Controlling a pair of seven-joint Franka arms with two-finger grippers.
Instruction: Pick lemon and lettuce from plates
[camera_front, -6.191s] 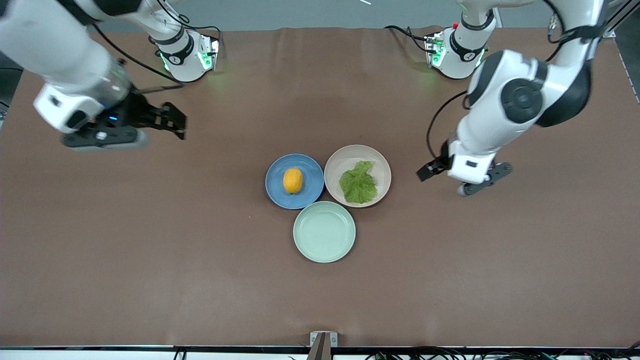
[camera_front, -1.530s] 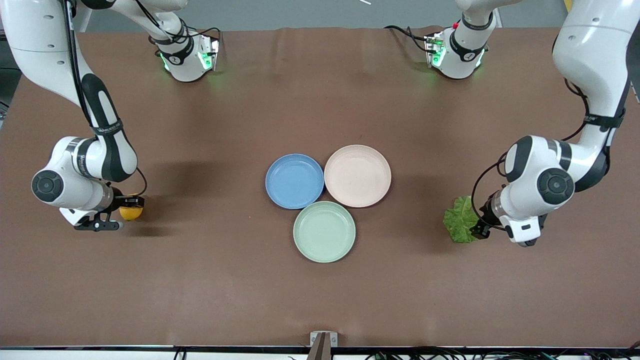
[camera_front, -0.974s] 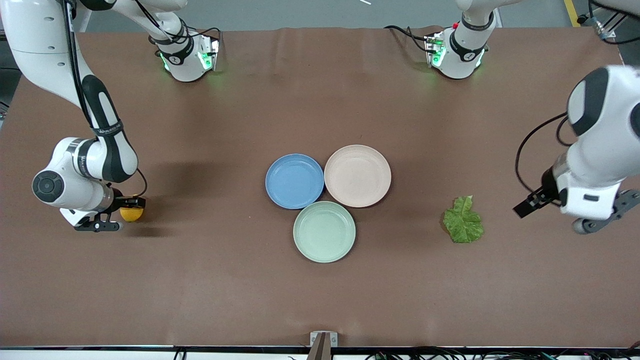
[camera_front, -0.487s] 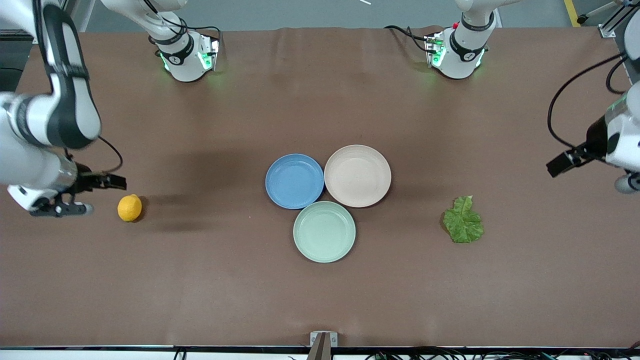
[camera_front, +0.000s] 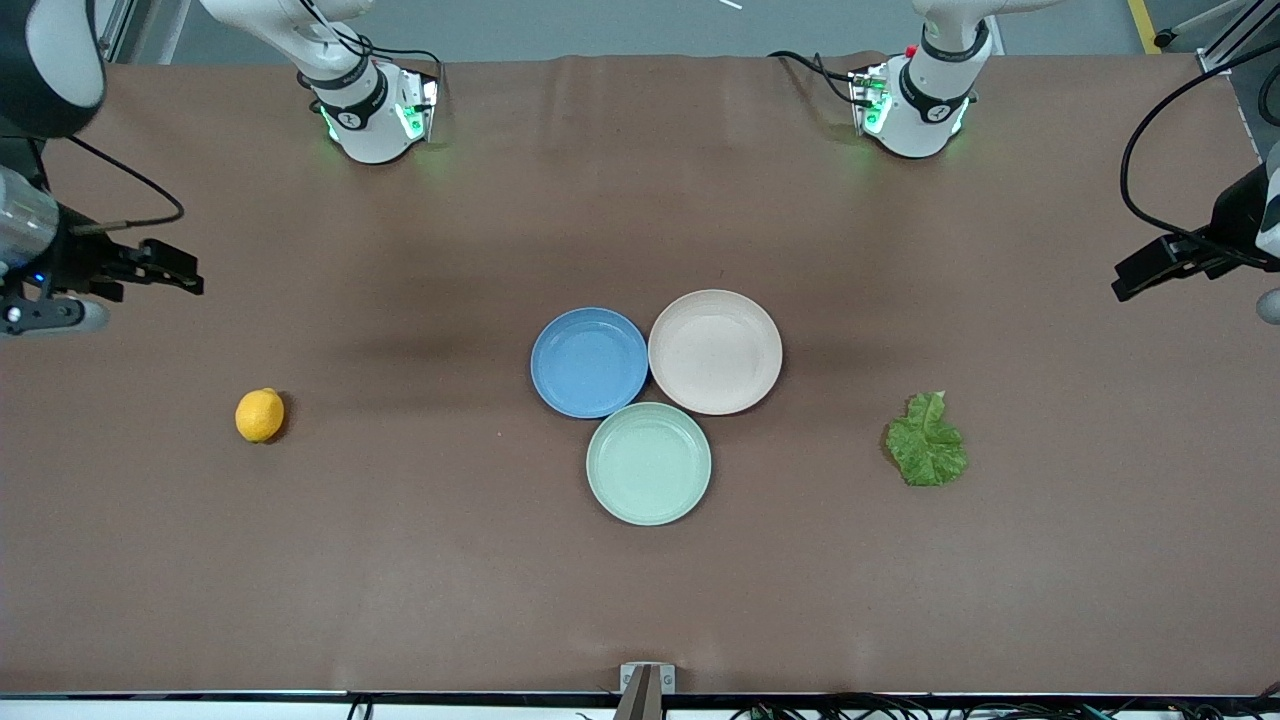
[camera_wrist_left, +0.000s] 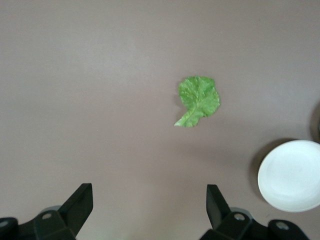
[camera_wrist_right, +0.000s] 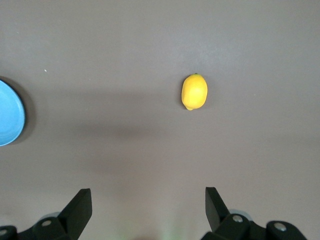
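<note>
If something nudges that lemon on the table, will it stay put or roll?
The lemon looks smooth and oval, lying on bare flat table with nothing beside it, so it would probably roll or wobble sideways. Its rounded skin may also slip between narrow fingers.

Left tool (camera_front: 1150, 272) raised, jaws apart; right tool (camera_front: 165, 270) likewise.

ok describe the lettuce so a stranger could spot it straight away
Start at the three plates clustered mid-table and look toward the left arm's end. The lettuce lies flat on the bare brown table, beside the beige-pink plate. It is the only crinkled green leaf.
</note>
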